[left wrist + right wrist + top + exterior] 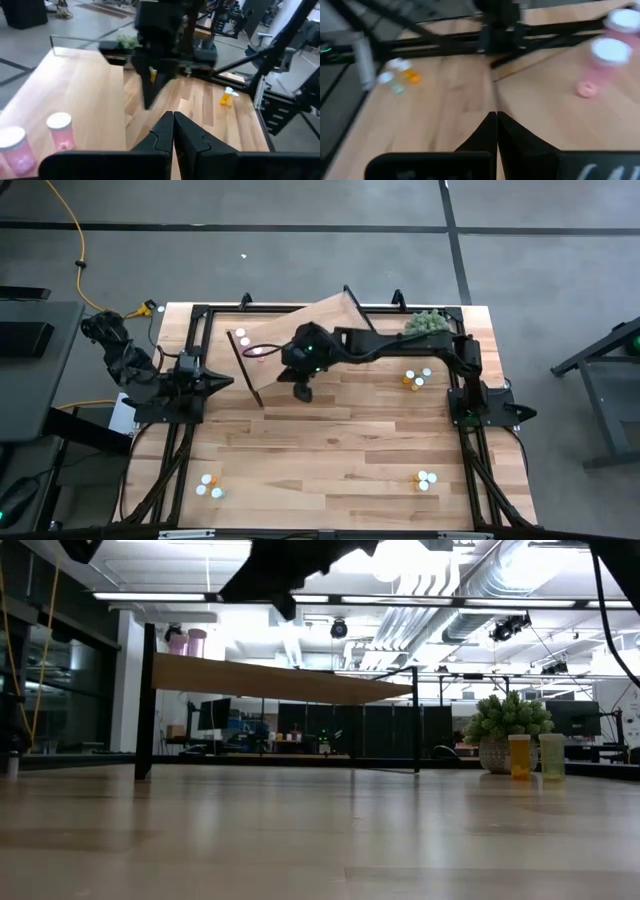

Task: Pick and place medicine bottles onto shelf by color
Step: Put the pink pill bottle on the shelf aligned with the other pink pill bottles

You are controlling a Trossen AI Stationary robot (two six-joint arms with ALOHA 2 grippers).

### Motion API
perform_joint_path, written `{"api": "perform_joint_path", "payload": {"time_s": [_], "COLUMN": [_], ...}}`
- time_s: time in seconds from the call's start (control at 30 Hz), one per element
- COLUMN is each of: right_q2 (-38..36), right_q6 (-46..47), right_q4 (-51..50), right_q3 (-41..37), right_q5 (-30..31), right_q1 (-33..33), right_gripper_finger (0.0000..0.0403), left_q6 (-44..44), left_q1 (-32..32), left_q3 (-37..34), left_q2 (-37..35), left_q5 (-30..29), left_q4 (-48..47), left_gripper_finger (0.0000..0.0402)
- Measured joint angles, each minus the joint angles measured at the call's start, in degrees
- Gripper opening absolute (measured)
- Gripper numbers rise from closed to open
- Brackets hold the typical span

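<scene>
The shelf (315,315), a light-wood plank on thin black legs, stands at the table's far left. Three pink medicine bottles (60,131) (14,150) with white caps stand upright on its top. Two also show in the low view (188,642) and the right wrist view (599,65). My right gripper (302,390) is shut and holds nothing. It hangs just in front of the shelf's near edge, over the table. My left gripper (222,383) is shut and holds nothing too. It sits by its base at the shelf's left end (173,119).
Orange and white-capped bottles (415,377) stand right of the shelf, near a fuzzy green plant (425,323). More bottles stand at the near left (208,485) and the near right (425,478). The table's middle (340,430) is bare wood.
</scene>
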Motion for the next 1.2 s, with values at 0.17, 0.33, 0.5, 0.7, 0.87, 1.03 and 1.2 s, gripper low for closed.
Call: {"api": "perform_joint_path", "payload": {"time_s": [0.17,0.33,0.5,0.7,0.87,1.03,1.2], "right_q2": [2.0,3.99,4.48,6.33,7.71,8.23,8.91], "right_q6": [2.55,3.09,1.5,2.11,2.49,1.71,1.62], "right_q4": [3.03,5.77,7.23,11.65,15.29,14.67,17.45], "right_q3": [-0.23,-0.25,-0.14,-0.12,-0.23,-0.18,-0.15], "right_q5": [5.88,7.24,11.52,14.45,17.75,19.5,19.17], "right_q1": [-0.69,-1.46,-1.57,-2.06,-2.1,-2.16,-2.14], "right_gripper_finger": [0.0,0.0,0.0,0.0,0.0,0.0,0.0], "left_q6": [1.28,1.98,2.76,8.7,9.08,9.06,9.08], "left_q1": [-1.41,0.19,2.98,4.59,4.74,4.74,4.74], "left_q3": [-0.02,-0.02,-0.02,-0.02,-0.06,-0.06,-0.06], "left_q2": [-3.33,-7.03,-8.85,-8.28,-8.11,-8.09,-8.09], "left_q5": [4.67,10.84,14.87,14.9,15.06,14.82,13.95], "left_q4": [1.65,2.09,5.95,10.51,11.35,11.29,11.24], "left_gripper_finger": [0.0,0.0,0.0,0.0,0.0,0.0,0.0]}}
